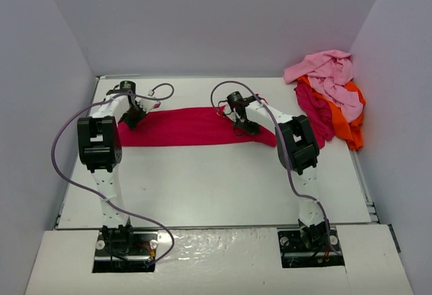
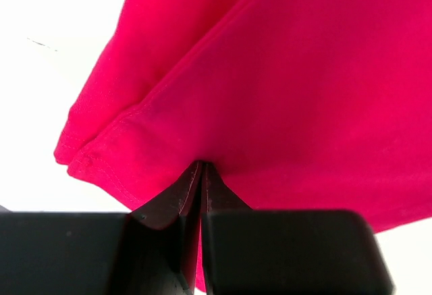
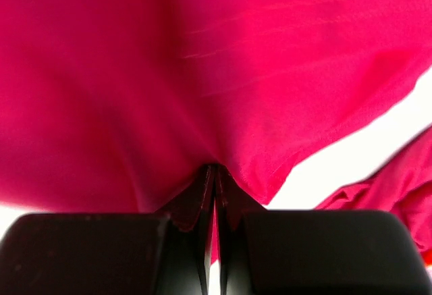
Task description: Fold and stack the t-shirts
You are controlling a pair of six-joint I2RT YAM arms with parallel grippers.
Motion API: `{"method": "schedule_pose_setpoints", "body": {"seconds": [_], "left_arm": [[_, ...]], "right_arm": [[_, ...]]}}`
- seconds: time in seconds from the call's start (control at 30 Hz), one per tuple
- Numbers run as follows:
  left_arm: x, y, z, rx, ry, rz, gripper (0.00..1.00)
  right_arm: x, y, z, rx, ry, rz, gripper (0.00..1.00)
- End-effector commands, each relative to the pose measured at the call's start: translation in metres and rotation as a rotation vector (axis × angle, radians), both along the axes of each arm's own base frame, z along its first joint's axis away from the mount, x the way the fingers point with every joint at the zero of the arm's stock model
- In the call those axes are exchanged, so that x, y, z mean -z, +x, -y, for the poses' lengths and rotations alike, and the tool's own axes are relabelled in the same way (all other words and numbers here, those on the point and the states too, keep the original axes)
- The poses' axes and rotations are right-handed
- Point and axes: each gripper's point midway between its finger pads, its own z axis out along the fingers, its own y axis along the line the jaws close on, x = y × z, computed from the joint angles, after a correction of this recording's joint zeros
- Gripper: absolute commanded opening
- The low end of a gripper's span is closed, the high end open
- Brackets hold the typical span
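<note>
A crimson-red t-shirt (image 1: 189, 126) lies folded into a long strip across the far half of the table. My left gripper (image 1: 133, 117) is shut on its left end; in the left wrist view the fingertips (image 2: 202, 173) pinch the hemmed edge of the red cloth (image 2: 283, 86). My right gripper (image 1: 244, 125) is shut on the shirt's right end, with the red cloth (image 3: 202, 72) bunched between its fingertips (image 3: 214, 173). A heap of other t-shirts sits at the far right corner: light pink (image 1: 331, 75) on top, orange (image 1: 344, 123) and dark magenta (image 1: 314, 109) under it.
White walls enclose the table on the left, back and right. The table's raised rim (image 1: 364, 173) runs along the right side. Cables loop from both arms above the left (image 1: 64, 153) and right (image 1: 226, 89) sides.
</note>
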Motion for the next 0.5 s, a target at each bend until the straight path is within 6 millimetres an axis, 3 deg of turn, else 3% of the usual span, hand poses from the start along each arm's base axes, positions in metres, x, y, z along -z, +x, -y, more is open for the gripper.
{"method": "schedule_pose_setpoints", "body": {"seconds": [0.0, 0.07, 0.13, 0.27, 0.47], "left_arm": [[0.011, -0.059, -0.019, 0.077, 0.103, -0.201, 0.0], [0.015, -0.079, -0.019, 0.111, 0.12, -0.231, 0.0], [0.019, -0.101, -0.02, 0.132, 0.138, -0.261, 0.0], [0.022, -0.142, -0.008, 0.196, 0.143, -0.324, 0.0], [0.01, -0.182, 0.013, 0.239, 0.154, -0.364, 0.0]], "right_arm": [[0.011, 0.026, 0.06, 0.129, -0.145, -0.022, 0.0], [0.016, 0.052, 0.064, 0.146, -0.136, -0.002, 0.0], [0.031, 0.064, 0.063, 0.134, -0.146, -0.008, 0.0], [0.036, 0.093, 0.045, 0.072, -0.128, 0.031, 0.0], [0.041, 0.115, 0.021, -0.041, -0.13, 0.074, 0.0]]}}
